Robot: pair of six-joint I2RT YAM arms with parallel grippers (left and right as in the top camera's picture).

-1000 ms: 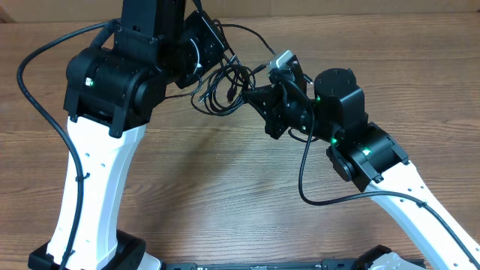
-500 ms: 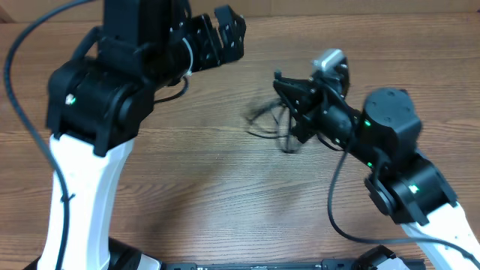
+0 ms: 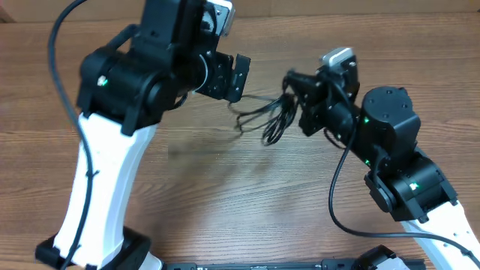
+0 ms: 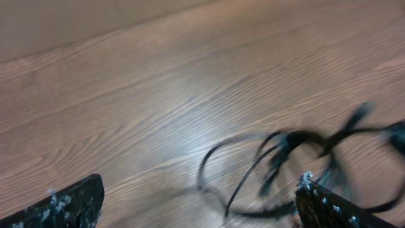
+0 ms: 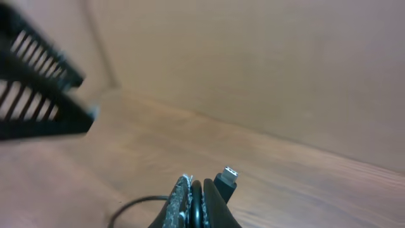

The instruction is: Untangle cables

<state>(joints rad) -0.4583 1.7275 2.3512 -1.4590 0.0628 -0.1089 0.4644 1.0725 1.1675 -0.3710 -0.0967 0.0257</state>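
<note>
The cables (image 3: 268,118) hang as a loose black bunch of loops from my right gripper (image 3: 295,84), high above the wooden table. In the right wrist view that gripper (image 5: 197,201) is shut on one cable strand, and a small plug end (image 5: 227,177) sticks up beside the fingers. My left gripper (image 3: 234,76) stands open just left of the bunch, apart from it. In the left wrist view its gripper (image 4: 199,208) is wide open with nothing held, and blurred cable loops (image 4: 297,144) lie ahead toward the right finger.
The wooden table (image 3: 225,195) runs under both arms. Thick black arm wires (image 3: 56,45) (image 3: 334,202) loop near the left arm and below the right arm. The left gripper's ribbed finger (image 5: 35,95) shows at the upper left of the right wrist view.
My left gripper has opened and let go of the cables, then swung back toward them. My right gripper, still shut, has carried the bunch to the right.
</note>
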